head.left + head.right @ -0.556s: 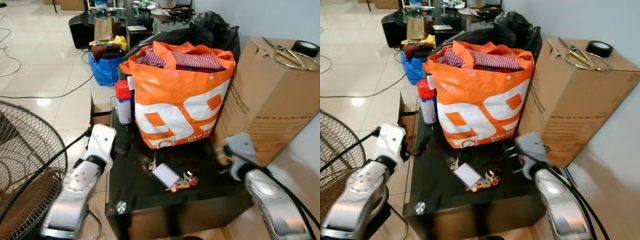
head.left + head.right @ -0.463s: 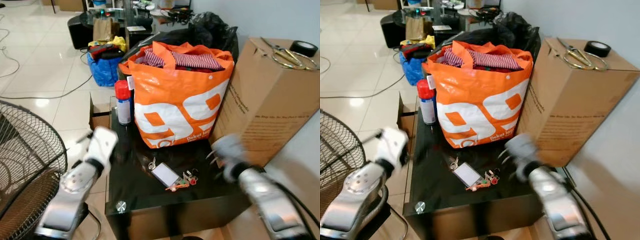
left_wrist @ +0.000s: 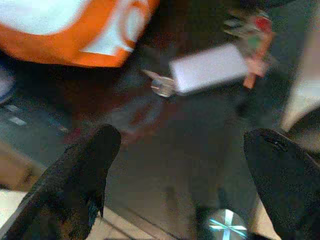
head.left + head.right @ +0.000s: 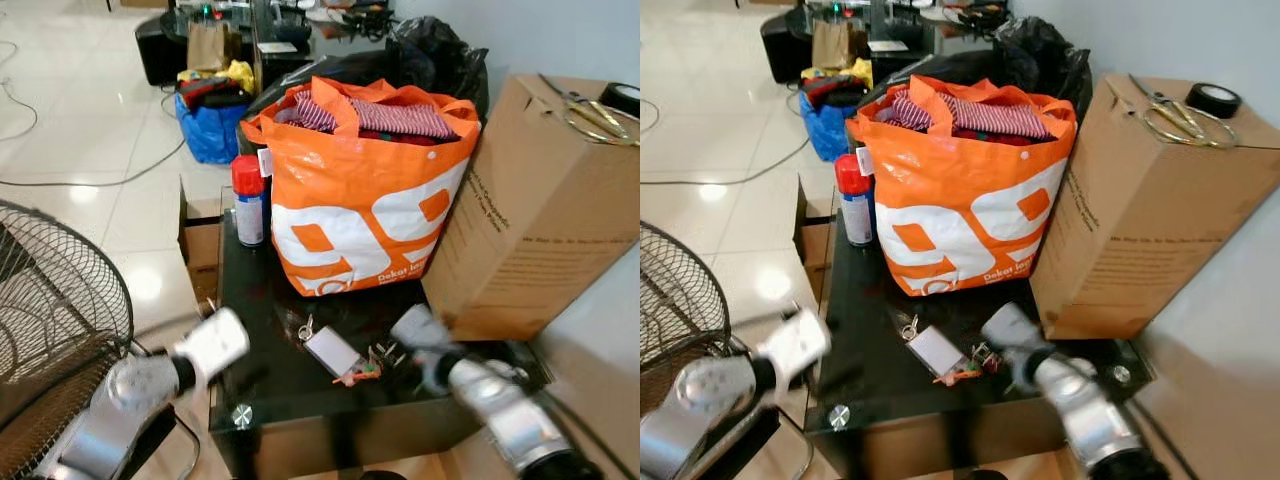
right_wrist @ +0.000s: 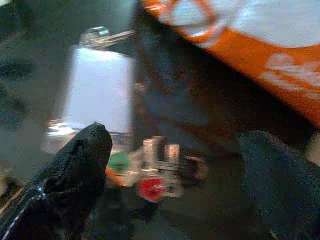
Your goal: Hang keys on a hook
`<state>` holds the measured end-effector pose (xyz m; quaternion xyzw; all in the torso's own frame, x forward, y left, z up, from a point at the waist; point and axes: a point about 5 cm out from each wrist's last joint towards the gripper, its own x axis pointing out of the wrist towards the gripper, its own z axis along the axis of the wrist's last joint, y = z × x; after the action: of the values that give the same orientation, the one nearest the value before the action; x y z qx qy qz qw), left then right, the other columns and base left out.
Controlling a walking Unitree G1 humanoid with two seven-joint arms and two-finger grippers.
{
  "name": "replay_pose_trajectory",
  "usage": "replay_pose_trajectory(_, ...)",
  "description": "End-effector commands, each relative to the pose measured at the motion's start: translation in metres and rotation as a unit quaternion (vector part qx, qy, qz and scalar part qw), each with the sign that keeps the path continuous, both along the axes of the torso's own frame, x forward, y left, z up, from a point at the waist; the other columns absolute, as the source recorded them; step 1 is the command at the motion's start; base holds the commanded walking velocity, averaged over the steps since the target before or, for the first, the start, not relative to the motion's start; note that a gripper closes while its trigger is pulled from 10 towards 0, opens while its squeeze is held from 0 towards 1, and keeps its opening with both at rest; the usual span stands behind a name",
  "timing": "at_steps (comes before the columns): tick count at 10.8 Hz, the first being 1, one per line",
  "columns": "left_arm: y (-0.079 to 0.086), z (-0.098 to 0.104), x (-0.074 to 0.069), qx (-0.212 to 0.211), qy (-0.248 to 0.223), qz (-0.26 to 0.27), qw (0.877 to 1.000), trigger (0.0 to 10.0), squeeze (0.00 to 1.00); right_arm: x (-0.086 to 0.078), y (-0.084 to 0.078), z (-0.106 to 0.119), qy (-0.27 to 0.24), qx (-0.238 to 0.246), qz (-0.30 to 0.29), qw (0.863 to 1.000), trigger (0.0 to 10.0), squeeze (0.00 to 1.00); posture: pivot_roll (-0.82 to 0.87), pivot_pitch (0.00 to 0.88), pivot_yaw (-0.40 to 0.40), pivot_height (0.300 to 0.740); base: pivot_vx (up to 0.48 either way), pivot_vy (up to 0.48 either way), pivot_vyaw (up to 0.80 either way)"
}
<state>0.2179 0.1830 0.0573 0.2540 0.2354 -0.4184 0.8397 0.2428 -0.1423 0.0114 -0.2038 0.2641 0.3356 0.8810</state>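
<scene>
Nothing of the hanging is done so far, judging by the left eye view: the keys (image 4: 352, 358), with their white tag, are lying flat on the black table (image 4: 290, 390), just in front of the orange bag (image 4: 355, 190). I am seeing the right gripper (image 4: 398, 350) reaching in from the near right, blurred, just beside the bunch but not lifting it; the left gripper (image 4: 222, 343) is hovering at the table's near left edge. A spray can (image 4: 248, 203) is standing left of the bag, a cardboard box (image 4: 535, 200) is standing to its right, and I am not spotting any hook.

Looking through the left wrist view, its fingers (image 3: 87, 172) are standing spread, with the tag and keys lying farther off.

Looking through the right wrist view, the fingers (image 5: 75, 170) are spread wide, straddling the coloured key heads (image 5: 150, 175) without pinching them. Grasping, lifting, finding a hook and hanging are all waiting.
</scene>
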Motion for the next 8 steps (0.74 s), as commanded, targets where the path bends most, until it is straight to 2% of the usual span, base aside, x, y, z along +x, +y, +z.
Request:
replay_pose_trajectory(1,-0.006,0.0,-0.006,-0.001,0.0,-0.031,1.0,10.0,0.26,-0.003,-0.004,-0.005,0.005,-0.008,0.006,1.0,10.0,0.0,-0.11,0.0,-0.061,0.732,0.0,0.0,0.0)
replay_pose_trajectory(4,-0.012,-0.008,-0.017,-0.007,0.016,-0.053,0.998,10.0,0.27,-0.018,0.004,-0.011,0.039,0.045,0.027,0.998,10.0,0.0,-0.12,0.0,-0.056,0.732,0.0,0.0,0.0)
replay_pose_trajectory(6,-0.015,-0.006,-0.017,-0.007,0.02,-0.066,0.998,10.0,0.27,-0.021,0.008,-0.015,0.054,0.049,0.056,0.996,10.0,0.0,-0.12,0.0,-0.04,0.732,0.0,0.0,0.0)
replay_pose_trajectory(7,-0.016,-0.006,-0.019,-0.001,0.021,-0.079,0.997,10.0,0.27,-0.017,0.009,-0.019,0.054,0.041,0.055,0.996,8.0,0.0,-0.11,0.0,-0.043,0.732,0.0,0.0,0.0)
replay_pose_trajectory(8,-0.015,-0.005,-0.02,-0.004,0.022,-0.079,0.997,10.0,0.27,-0.015,0.012,-0.02,0.049,0.043,0.05,0.997,7.1,0.0,-0.11,0.0,-0.044,0.732,0.0,0.0,0.0)
